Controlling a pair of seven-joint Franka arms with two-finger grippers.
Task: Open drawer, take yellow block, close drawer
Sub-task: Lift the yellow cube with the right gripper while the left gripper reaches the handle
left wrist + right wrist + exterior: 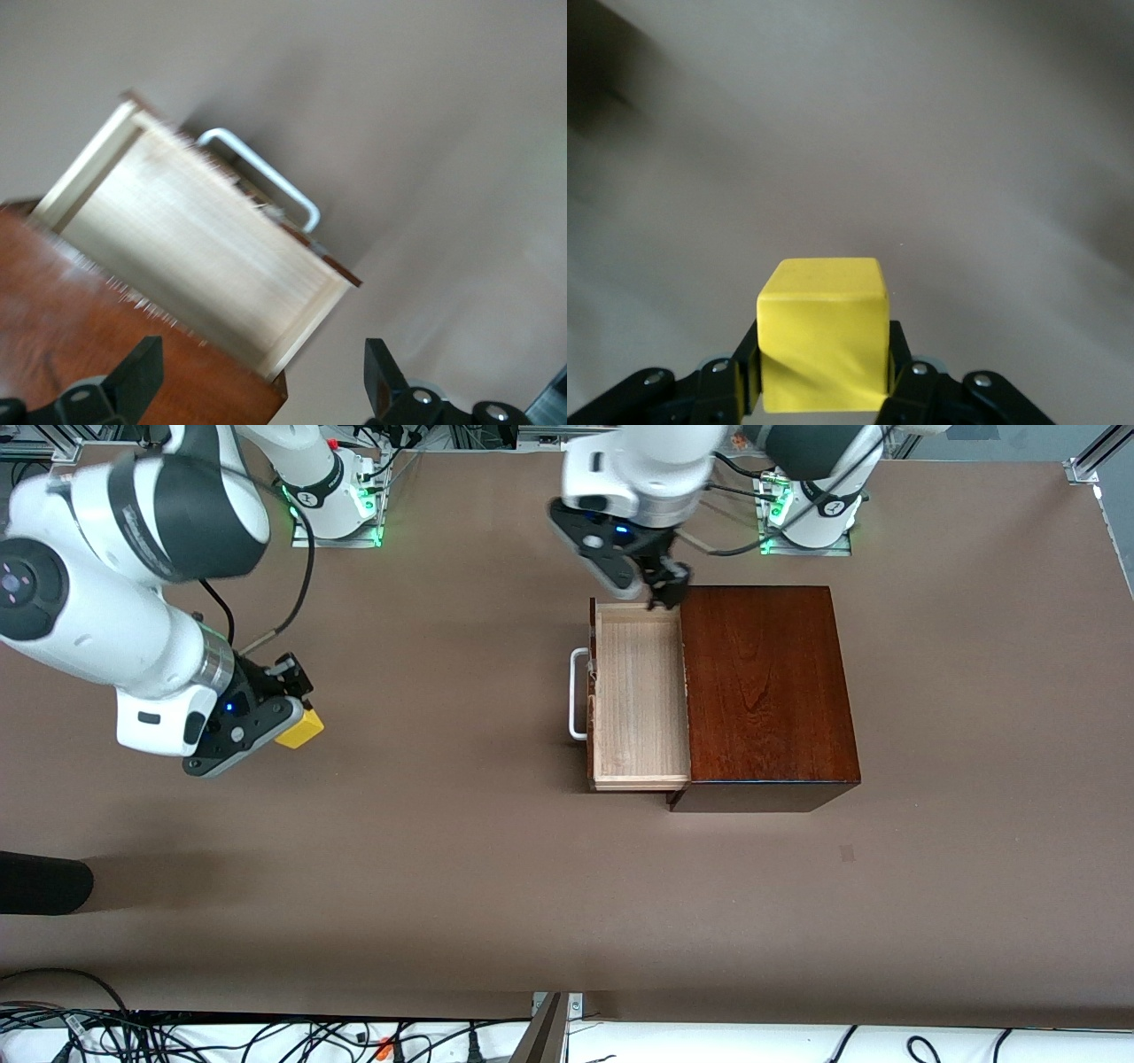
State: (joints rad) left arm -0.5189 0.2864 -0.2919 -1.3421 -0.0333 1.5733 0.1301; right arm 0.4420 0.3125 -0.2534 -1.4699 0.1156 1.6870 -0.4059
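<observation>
Right gripper (285, 722) clamps block (299, 729) over bare table, toward right arm's end, clear of drawer (640, 695). Drawer open, empty. Left gripper (660, 589) spread wide over drawer's inner edge, probably preparing to push it closed.

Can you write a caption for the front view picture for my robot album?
Right gripper holds the yellow block; left gripper hovers, jaws open, over the open drawer.
</observation>
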